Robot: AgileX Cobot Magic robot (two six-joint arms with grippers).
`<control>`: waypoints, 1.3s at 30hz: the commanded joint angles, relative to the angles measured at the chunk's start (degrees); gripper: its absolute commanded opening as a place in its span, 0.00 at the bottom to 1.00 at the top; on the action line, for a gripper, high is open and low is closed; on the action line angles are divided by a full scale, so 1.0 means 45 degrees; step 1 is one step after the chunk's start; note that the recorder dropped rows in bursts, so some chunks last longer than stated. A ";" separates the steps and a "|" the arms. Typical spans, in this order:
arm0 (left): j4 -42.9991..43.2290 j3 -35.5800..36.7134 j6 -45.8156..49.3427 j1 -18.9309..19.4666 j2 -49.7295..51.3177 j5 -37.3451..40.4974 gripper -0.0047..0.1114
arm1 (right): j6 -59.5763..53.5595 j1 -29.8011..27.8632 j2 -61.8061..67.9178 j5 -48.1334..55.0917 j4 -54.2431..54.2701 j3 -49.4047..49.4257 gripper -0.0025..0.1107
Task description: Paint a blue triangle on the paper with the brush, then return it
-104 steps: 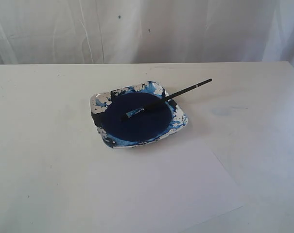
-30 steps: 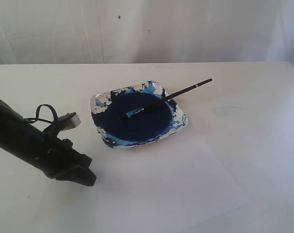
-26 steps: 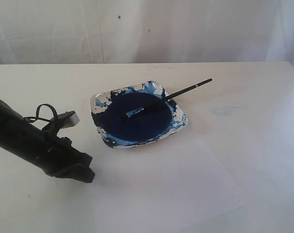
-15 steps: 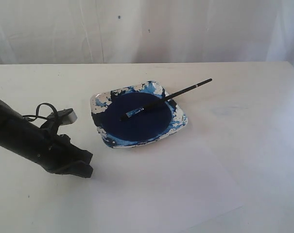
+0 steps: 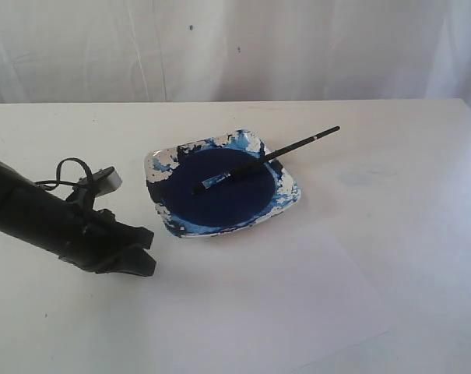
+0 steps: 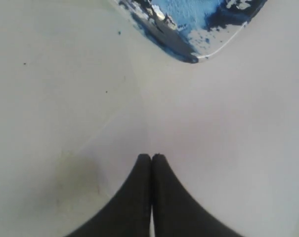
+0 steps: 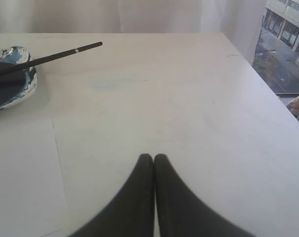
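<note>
Black-handled brush (image 5: 275, 154) lies across the dish (image 5: 162, 165), bristles in the dark blue paint, handle resting on the far right rim and jutting past it. We see the white paper (image 5: 282, 304) just in front of the dish on the table (image 5: 391, 140). Left gripper (image 6: 151, 158): fingers pressed together, holding nothing, low by the paper's left edge near a dish corner; we can't tell if it touches the surface. Right gripper (image 7: 153, 157): also pinched together, empty, over bare table, well apart from the brush.

White table (image 5: 391, 140) before pale curtain (image 5: 297, 47) — window (image 7: 287, 44), daylit buildings.
</note>
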 commanded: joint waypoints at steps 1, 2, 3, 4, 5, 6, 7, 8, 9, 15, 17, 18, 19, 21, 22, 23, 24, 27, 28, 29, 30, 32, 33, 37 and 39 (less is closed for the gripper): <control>-0.0264 -0.0052 0.0047 -0.0035 -0.0048 0.0305 0.04 | -0.0044 -0.0100 -0.0073 -0.0082 -0.0006 0.0025 0.02; -0.0264 -0.0052 0.0047 -0.0035 -0.0025 0.0300 0.04 | -0.0044 -0.0100 -0.0073 -0.0082 -0.0006 0.0025 0.02; -0.0264 -0.0052 0.0047 -0.0035 -0.0004 0.0380 0.04 | -0.0044 -0.0100 -0.0073 -0.0082 -0.0006 0.0025 0.02; -0.0264 -0.0052 0.0047 -0.0035 0.0048 0.0434 0.04 | -0.0044 -0.0100 -0.0073 -0.0082 -0.0006 0.0025 0.02; -0.0264 -0.0052 0.0047 -0.0035 0.0134 0.0539 0.04 | -0.0044 -0.0100 -0.0073 -0.0082 -0.0006 0.0025 0.02; -0.0264 -0.0052 0.0047 -0.0035 0.0257 0.0596 0.04 | -0.0044 -0.0100 -0.0073 -0.0082 -0.0006 0.0025 0.02; -0.0264 -0.0052 0.0047 -0.0035 0.0384 0.0669 0.04 | -0.0044 -0.0100 -0.0073 -0.0082 -0.0006 0.0025 0.02; -0.0264 -0.0052 0.0047 -0.0035 0.0601 0.0720 0.04 | -0.0044 -0.0100 -0.0073 -0.0082 -0.0006 0.0025 0.02; -0.0264 -0.0052 0.0047 -0.0035 0.0743 0.0718 0.04 | -0.0044 -0.0100 -0.0073 -0.0082 -0.0006 0.0025 0.02; -0.0290 -0.0052 0.0072 -0.0035 0.1065 0.0557 0.04 | -0.0044 -0.0100 -0.0073 -0.0082 -0.0006 0.0025 0.02; -0.0290 -0.0052 0.0073 -0.0035 0.1065 0.0535 0.04 | -0.0044 -0.0100 -0.0073 -0.0082 -0.0006 0.0025 0.02; -0.0290 -0.0052 0.0073 -0.0035 0.1065 0.0480 0.04 | -0.0044 -0.0100 -0.0073 -0.0082 -0.0006 0.0025 0.02; -0.0315 -0.0052 0.0073 -0.0035 0.1065 0.0354 0.04 | -0.0044 -0.0100 -0.0073 -0.0082 -0.0006 0.0025 0.02; -0.0410 -0.0100 0.0073 -0.0035 0.1038 0.0482 0.04 | -0.0044 -0.0100 -0.0073 -0.0082 -0.0006 0.0025 0.02; -0.0382 -0.0333 0.0073 -0.0035 0.0917 0.0846 0.04 | -0.0044 -0.0100 -0.0073 -0.0082 -0.0006 0.0025 0.02; -0.0239 -0.0520 0.0073 -0.0035 0.0806 0.1171 0.04 | -0.0044 -0.0100 -0.0073 -0.0082 -0.0006 0.0025 0.02; -0.0007 -0.0696 0.0073 -0.0035 0.0684 0.1409 0.04 | -0.0044 -0.0100 -0.0073 -0.0082 -0.0006 0.0025 0.02; 0.0214 -0.0734 -0.0023 -0.0035 0.0722 0.1555 0.04 | -0.0044 -0.0100 -0.0073 -0.0082 -0.0006 0.0025 0.02; 0.0212 -0.0734 -0.0023 -0.0035 0.0746 0.1529 0.04 | -0.0044 -0.0100 -0.0073 -0.0082 -0.0006 0.0025 0.02; 0.0212 -0.0734 -0.0023 -0.0035 0.0746 0.1498 0.04 | -0.0044 -0.0100 -0.0073 -0.0082 -0.0006 0.0025 0.02; 0.0212 -0.0734 -0.0023 -0.0035 0.0746 0.1473 0.04 | -0.0044 -0.0100 -0.0073 -0.0082 -0.0006 0.0025 0.02; 0.0341 -0.0734 -0.0023 -0.0035 0.0746 0.1472 0.04 | -0.0044 -0.0100 -0.0073 -0.0082 -0.0006 0.0025 0.02; 0.0542 -0.0734 -0.0023 -0.0035 0.0746 0.1472 0.04 | -0.0044 -0.0100 -0.0073 -0.0082 -0.0006 0.0025 0.02; 0.0781 -0.0734 -0.0093 -0.0035 0.0746 0.1496 0.04 | -0.0044 -0.0100 -0.0073 -0.0082 -0.0006 0.0025 0.02; 0.0781 -0.0734 -0.0094 -0.0035 0.0746 0.1464 0.04 | -0.0044 -0.0100 -0.0073 -0.0082 -0.0006 0.0025 0.02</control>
